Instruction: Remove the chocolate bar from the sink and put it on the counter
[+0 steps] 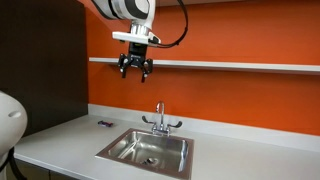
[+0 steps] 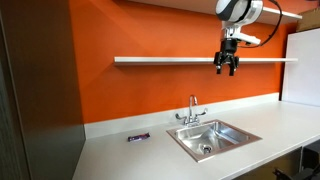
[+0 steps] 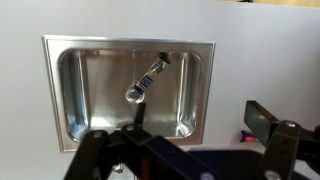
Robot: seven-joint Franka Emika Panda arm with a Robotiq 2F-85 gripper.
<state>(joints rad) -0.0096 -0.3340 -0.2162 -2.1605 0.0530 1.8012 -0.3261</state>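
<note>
The chocolate bar (image 1: 104,124) is a small dark purple wrapper. It lies flat on the pale counter (image 1: 60,145), beside the sink (image 1: 112,149) and near the backsplash. It shows in both exterior views (image 2: 138,137) and at the wrist view's lower right (image 3: 248,133). The steel sink (image 2: 183,136) holds a small object beside its round drain (image 3: 133,95). My gripper (image 1: 135,72) hangs high above the faucet at wall-shelf height (image 2: 227,68). It is open and empty, its dark fingers spread in the wrist view (image 3: 180,150).
The chrome two-handled faucet (image 1: 159,121) stands behind the basin. A narrow grey wall shelf (image 2: 170,60) runs along the orange wall at gripper height. A dark panel (image 1: 40,55) bounds one end of the counter (image 2: 120,155). A white rounded object (image 1: 8,120) sits at the frame edge.
</note>
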